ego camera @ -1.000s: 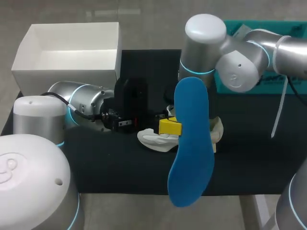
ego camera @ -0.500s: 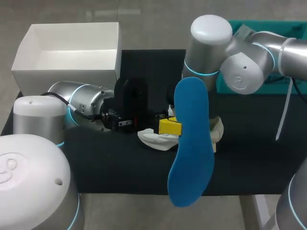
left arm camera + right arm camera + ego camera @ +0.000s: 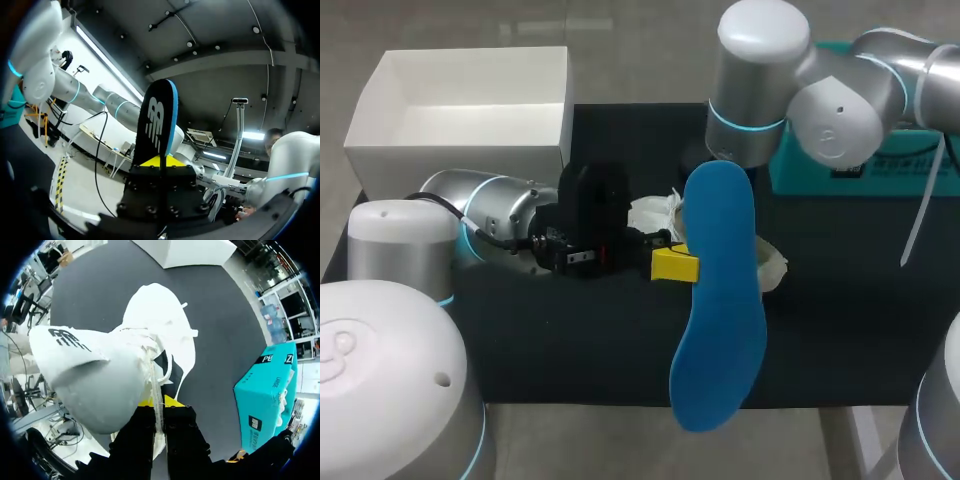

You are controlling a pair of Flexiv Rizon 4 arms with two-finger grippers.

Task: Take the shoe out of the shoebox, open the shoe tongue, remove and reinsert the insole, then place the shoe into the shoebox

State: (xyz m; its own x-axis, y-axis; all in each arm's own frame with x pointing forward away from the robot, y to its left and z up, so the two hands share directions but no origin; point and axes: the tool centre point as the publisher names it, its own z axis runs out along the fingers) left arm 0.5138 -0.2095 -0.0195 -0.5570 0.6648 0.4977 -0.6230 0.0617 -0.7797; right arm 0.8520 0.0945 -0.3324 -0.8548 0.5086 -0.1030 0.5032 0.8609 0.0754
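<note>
Shoe point(image 3: 95, 370), white: we are holding it out of the shoebox, over the black surface point(image 3: 570, 350) near the middle. Our right jaws are clamped together on a thin white edge at its opening, with one yellow fingertip point(image 3: 145, 402) showing at each side of that edge in the right wrist view. Whether its sole is touching the surface we cannot tell. In the head view only white parts of it point(image 3: 655, 213) are showing at either side of the insole.

Insole point(image 3: 720, 320), blue: we are holding it outside the shoe, raised on end in front of it. Our left jaws are clamped on it from two sides, partway along its length, with a yellow fingertip point(image 3: 675, 265) pressing on its side. In the left wrist view it is rising edge-on ahead of the fingers, its dark printed face and blue rim point(image 3: 157, 115) showing.

Shoebox point(image 3: 450, 165), white, open-topped: it is standing at the far left corner of the surface, well apart from the shoe. Its inside is showing only bare white floor and walls.

Teal box point(image 3: 880, 175): it is standing at the far right of the surface, beside our right arm. What it is holding we cannot tell.

Left arm point(image 3: 490, 215): it is reaching in high over the surface from the left, ending near the middle.

Right arm point(image 3: 760, 80): it is coming in from the far right corner, its wrist pointing down over the shoe, behind the insole.
</note>
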